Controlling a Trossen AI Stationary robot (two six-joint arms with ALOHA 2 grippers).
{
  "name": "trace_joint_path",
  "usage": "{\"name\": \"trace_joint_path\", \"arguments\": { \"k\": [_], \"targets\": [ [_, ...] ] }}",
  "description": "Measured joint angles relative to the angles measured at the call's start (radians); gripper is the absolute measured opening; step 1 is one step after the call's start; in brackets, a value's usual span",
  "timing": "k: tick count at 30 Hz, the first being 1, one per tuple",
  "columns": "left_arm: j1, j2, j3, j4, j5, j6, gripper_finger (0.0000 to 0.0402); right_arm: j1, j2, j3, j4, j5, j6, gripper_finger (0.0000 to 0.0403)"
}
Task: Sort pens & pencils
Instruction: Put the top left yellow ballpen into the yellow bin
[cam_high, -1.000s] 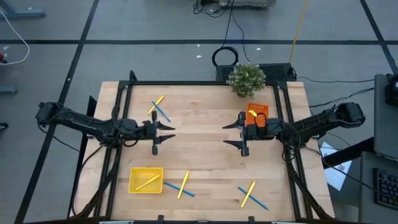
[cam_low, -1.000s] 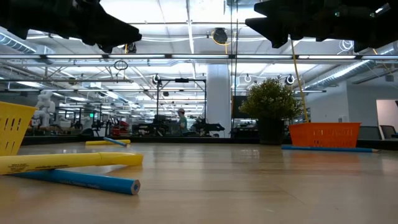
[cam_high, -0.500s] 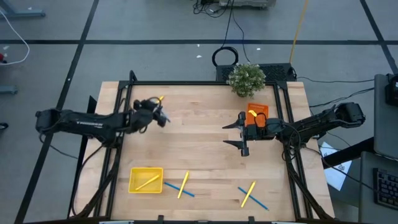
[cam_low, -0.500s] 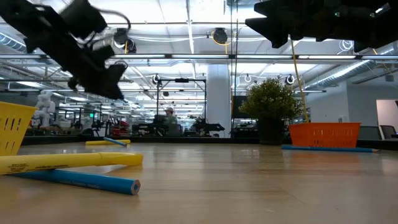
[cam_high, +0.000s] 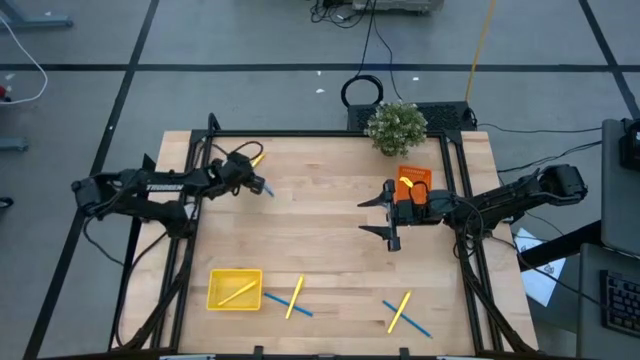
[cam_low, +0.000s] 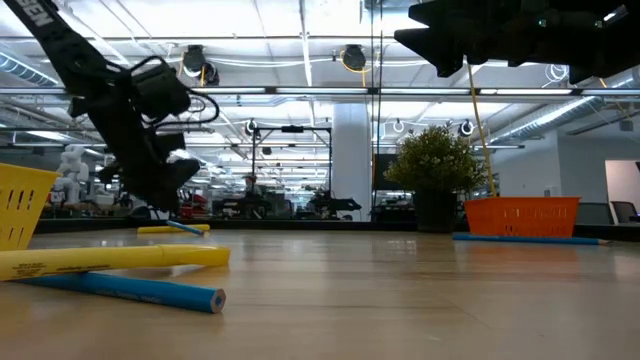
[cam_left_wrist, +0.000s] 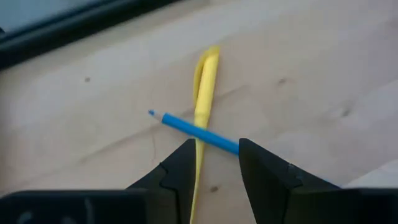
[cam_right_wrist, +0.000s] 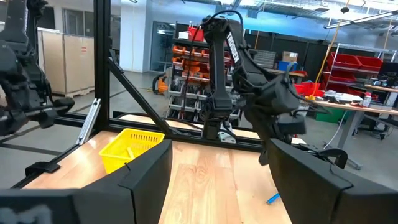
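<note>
We see a pale, smooth wooden table (cam_high: 330, 230), perforated plastic yellow tray (cam_high: 234, 289), and matt dark gripper fingers (cam_left_wrist: 264, 177).

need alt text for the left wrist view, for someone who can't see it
The left gripper, fingers open, hangs just above a blue pencil lying across a yellow pen on the light wooden table. The fingers straddle the spot where the two cross, and neither stick is gripped.
</note>
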Motion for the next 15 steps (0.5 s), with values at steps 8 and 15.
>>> {"name": "trace_joint_path", "arguments": {
  "k": [8,15],
  "targets": [
    [0.025,0.085,0.000,-0.006,-0.002,-0.002,0.0141,0.000,0.000,0.000,0.000,0.000,0.000,0.0251],
    [0.037,0.096,0.000,-0.059,0.008,-0.043,0.0170,0.000,0.000,0.000,0.000,0.000,0.000,0.0251]
  ]
}}
